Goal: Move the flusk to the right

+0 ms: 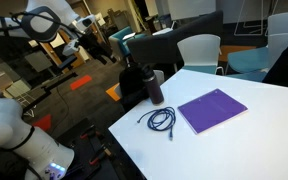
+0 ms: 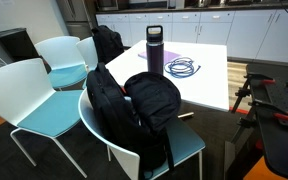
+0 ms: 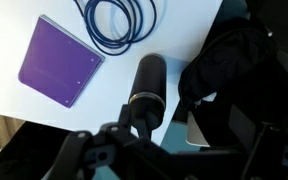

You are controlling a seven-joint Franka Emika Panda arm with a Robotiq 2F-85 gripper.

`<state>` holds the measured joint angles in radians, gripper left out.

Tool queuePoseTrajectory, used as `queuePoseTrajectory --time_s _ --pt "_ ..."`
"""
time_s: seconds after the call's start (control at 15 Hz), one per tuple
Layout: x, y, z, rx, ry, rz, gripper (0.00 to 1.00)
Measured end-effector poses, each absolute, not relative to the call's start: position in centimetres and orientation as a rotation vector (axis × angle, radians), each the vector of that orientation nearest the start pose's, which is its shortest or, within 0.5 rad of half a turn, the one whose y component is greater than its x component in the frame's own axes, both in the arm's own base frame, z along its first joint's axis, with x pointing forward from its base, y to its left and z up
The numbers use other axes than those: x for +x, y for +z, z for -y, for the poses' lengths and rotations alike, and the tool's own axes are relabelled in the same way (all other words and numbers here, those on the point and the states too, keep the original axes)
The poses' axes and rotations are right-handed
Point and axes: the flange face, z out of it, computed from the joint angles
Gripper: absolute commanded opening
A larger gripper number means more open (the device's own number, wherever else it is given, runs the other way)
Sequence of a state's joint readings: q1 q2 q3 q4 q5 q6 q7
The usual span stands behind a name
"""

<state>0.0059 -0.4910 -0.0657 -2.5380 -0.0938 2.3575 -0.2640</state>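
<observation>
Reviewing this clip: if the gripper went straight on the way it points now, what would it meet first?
Most likely the flusk: in the wrist view it stands on the white table directly ahead of the gripper, cap end nearest. Depth is unclear, but nothing shows between them.

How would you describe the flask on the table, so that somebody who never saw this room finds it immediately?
Look for the white table with a flat purple notebook on it. Next to the notebook lies a coiled dark blue cable, and beyond it, near the table's edge, stands the flask. It alone is upright: a tall dark cylinder with a black cap.
</observation>
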Motion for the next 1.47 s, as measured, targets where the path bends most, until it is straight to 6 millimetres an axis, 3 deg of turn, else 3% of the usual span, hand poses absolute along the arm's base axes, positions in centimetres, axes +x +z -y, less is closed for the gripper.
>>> queuePoseTrajectory --time_s 0.47,0.87,1.2,1.47 --pt "52.0 46.8 8.1 -3.146 -0.409 0.707 1.0" --pt "57.4 44.3 9.8 -3.072 -0.358 0.8 1.0" --pt "59.3 40.0 8.2 -3.07 -0.318 0.796 1.0" --pt "60.4 38.4 5.9 -3.081 -0.38 0.718 1.0"
